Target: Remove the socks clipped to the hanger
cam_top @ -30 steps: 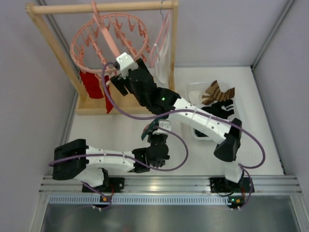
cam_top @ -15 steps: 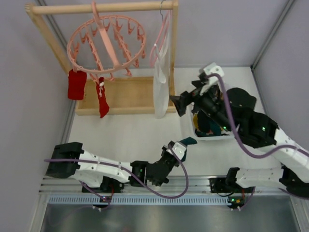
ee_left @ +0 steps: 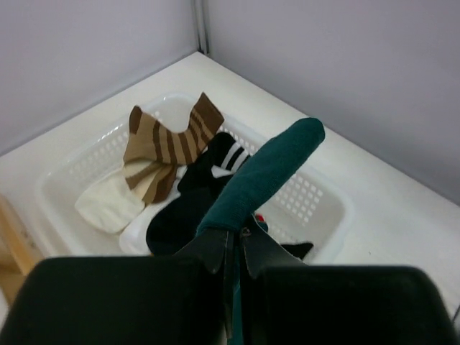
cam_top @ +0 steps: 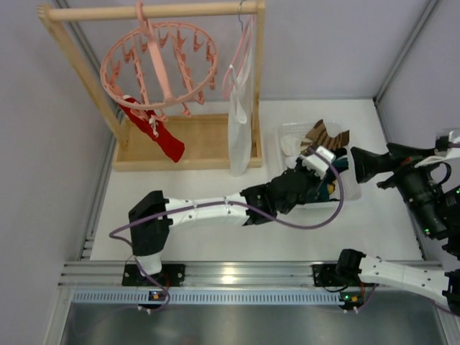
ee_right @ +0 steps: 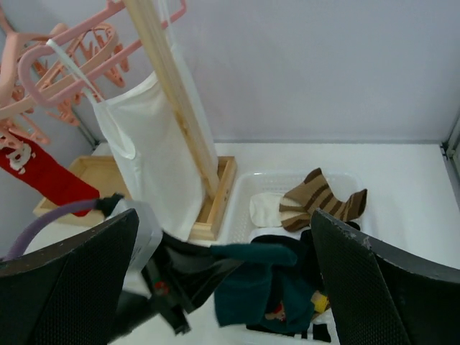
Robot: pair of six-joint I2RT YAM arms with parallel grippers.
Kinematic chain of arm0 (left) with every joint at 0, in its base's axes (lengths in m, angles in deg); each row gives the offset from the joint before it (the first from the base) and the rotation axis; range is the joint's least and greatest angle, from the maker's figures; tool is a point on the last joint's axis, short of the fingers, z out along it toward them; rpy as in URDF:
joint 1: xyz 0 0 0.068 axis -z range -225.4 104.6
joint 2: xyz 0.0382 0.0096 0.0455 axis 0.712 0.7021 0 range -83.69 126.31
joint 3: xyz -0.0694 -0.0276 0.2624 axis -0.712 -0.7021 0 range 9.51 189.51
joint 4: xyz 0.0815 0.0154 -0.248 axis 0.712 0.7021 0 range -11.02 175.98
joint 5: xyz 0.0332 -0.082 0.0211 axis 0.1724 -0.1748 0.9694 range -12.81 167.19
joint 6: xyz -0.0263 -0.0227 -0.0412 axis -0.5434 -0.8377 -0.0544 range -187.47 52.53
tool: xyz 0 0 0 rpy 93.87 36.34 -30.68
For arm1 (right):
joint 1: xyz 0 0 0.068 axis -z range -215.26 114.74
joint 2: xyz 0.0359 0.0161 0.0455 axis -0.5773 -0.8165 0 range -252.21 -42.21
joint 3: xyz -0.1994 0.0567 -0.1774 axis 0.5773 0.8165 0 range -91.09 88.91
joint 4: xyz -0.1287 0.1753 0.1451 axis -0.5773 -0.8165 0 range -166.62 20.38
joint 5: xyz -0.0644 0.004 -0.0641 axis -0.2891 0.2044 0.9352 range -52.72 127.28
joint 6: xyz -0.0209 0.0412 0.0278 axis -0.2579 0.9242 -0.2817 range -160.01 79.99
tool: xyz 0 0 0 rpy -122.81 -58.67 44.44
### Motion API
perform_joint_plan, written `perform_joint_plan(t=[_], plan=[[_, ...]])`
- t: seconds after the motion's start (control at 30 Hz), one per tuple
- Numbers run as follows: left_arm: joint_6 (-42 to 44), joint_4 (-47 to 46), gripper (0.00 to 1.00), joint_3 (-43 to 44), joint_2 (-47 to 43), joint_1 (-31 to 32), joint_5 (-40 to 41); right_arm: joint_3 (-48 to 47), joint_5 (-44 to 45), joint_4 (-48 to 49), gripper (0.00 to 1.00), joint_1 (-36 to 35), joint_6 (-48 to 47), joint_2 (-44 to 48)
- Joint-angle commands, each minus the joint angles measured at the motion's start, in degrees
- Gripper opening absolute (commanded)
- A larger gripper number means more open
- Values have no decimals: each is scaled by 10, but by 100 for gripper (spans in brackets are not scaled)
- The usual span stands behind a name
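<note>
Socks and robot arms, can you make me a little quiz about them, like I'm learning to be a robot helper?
1. True or false: the left end effector is holding a teal sock.
2. What colour is the clipped sock on the hanger? A) red B) yellow C) white
3. Fill in the gap: the striped sock lies in the white ____.

Key: 1. True. 2. A. 3. basket.
</note>
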Motion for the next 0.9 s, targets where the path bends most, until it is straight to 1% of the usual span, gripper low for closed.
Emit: perform_joint_plan(t=[0.0,0.03,0.07,0.1,0.13,0.2,0.23,0.27,0.3,0.33,0.37,0.4,0.47,0.5,0.53,0.57,0.6,0.63,0.67,0.7,0.73,0.77,0.8,0.83,0.87], plan=[[-25,44,0,101,56,-47,-117,-33,52,-48,99,1,9,12],[-27,59,0,130,97,-60,-133,-38,56,-53,99,2,7,17],[-31,83,0,190,118,-82,-154,-44,57,-55,99,1,6,17],[-41,102,0,221,164,-91,-164,-54,61,-60,99,1,4,15],[-44,119,0,290,189,-103,-174,-59,68,-70,99,1,4,12],[-47,185,0,363,239,-128,-166,-73,70,-82,99,2,2,3],[-49,215,5,438,287,-135,-166,-77,72,-90,99,2,4,0],[-49,236,26,465,307,-148,-156,-81,76,-97,99,2,4,-3],[-52,251,62,482,329,-154,-149,-86,77,-100,99,2,5,-8],[-52,254,70,490,331,-157,-149,-87,84,-102,99,2,4,-11],[-56,254,75,487,328,-164,-143,-86,84,-102,99,1,5,-12],[-56,254,82,479,313,-167,-135,-81,86,-101,99,1,4,-16],[-52,253,82,449,286,-168,-120,-74,91,-91,99,1,1,-20],[-51,253,83,436,257,-167,-106,-63,92,-86,99,1,-1,-26],[-51,254,84,407,239,-167,-99,-58,92,-80,99,1,-1,-30],[-51,253,91,390,221,-166,-90,-48,92,-68,100,0,-2,-34],[-49,253,92,372,180,-164,-74,-45,91,-62,99,1,-2,-42],[-47,254,98,337,160,-158,-61,-41,88,-55,99,0,-3,-48],[-43,253,98,317,139,-154,-41,-38,87,-51,99,1,-2,-54],[-46,253,98,294,94,-150,-25,-34,85,-42,99,1,-2,-65],[-49,253,98,244,70,-139,-1,-31,81,-37,99,1,-1,-70],[-64,253,98,217,47,-135,7,-25,76,-33,99,1,0,-76],[-73,253,98,188,-2,-131,13,-21,69,-20,99,1,3,-84],[-79,253,98,130,-26,-124,38,-16,56,-13,99,2,4,-85],[-90,253,98,100,-49,-119,55,-6,47,-6,100,1,5,-89]])
